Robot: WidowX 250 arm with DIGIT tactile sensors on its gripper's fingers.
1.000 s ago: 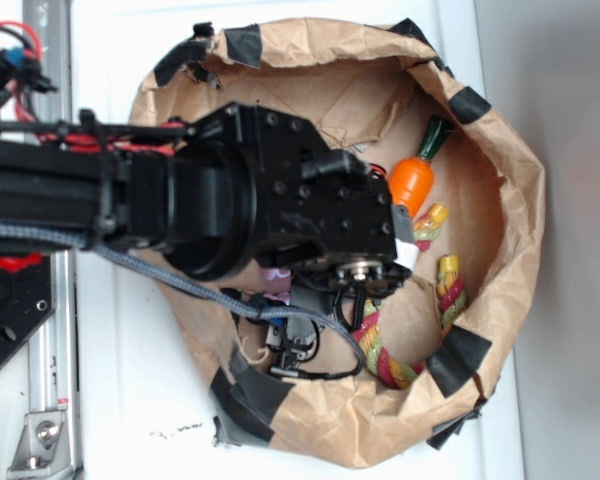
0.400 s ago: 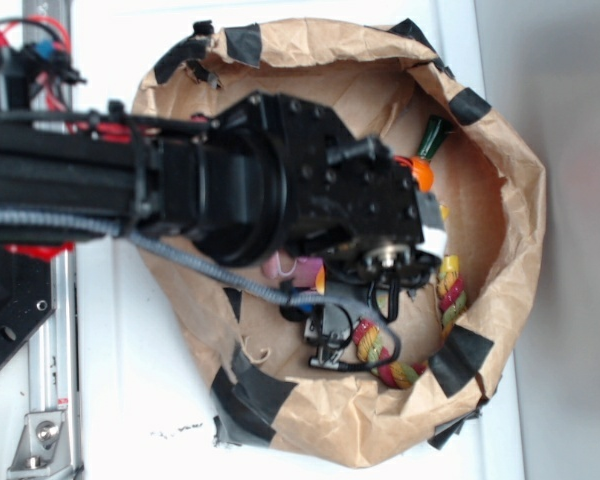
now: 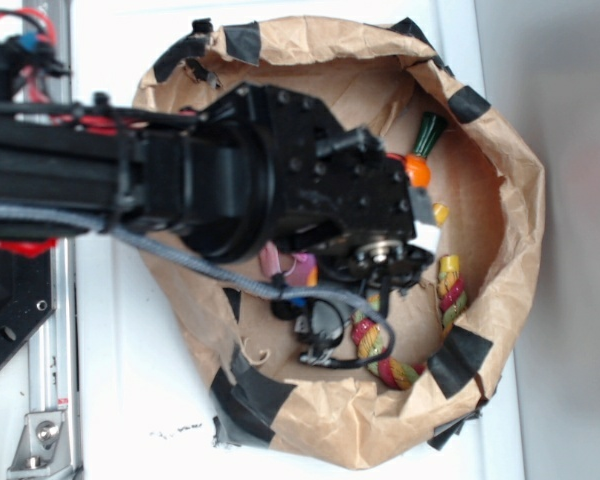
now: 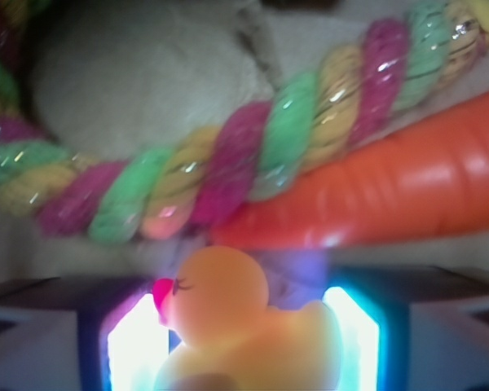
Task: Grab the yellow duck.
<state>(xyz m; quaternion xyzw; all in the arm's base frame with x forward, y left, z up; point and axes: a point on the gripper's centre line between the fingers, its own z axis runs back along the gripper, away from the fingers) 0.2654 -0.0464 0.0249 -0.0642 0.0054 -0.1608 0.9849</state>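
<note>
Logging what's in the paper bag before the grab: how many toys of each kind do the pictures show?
Yellow duck: 1
Orange carrot: 1
Twisted rope toy: 1
Pink toy, mostly hidden under the arm: 1
Total: 4

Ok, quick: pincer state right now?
Pincer: the yellow duck sits between its fingers; whether they actually clamp it cannot be told.
</note>
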